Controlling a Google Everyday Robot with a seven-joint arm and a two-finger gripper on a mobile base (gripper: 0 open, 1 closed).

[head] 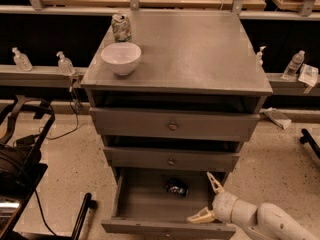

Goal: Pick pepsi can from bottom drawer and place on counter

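Observation:
The pepsi can (pixel 176 187) lies on its side at the back middle of the open bottom drawer (pixel 145 204). It is small, dark blue with light marks. My gripper (pixel 207 198) reaches in from the lower right, over the drawer's right part. Its two pale fingers (pixel 215 182) are spread wide apart and hold nothing. The gripper is to the right of the can and slightly nearer the front, apart from it. The counter (pixel 200 49) is the grey metal top of the cabinet.
A white bowl (pixel 121 58) and a pale green-white can (pixel 121 27) stand on the counter's left rear part. The two upper knobbed drawers (pixel 172 126) are shut. Black equipment (pixel 20 154) stands at the left on the floor. Bottles (pixel 65 63) stand on side ledges.

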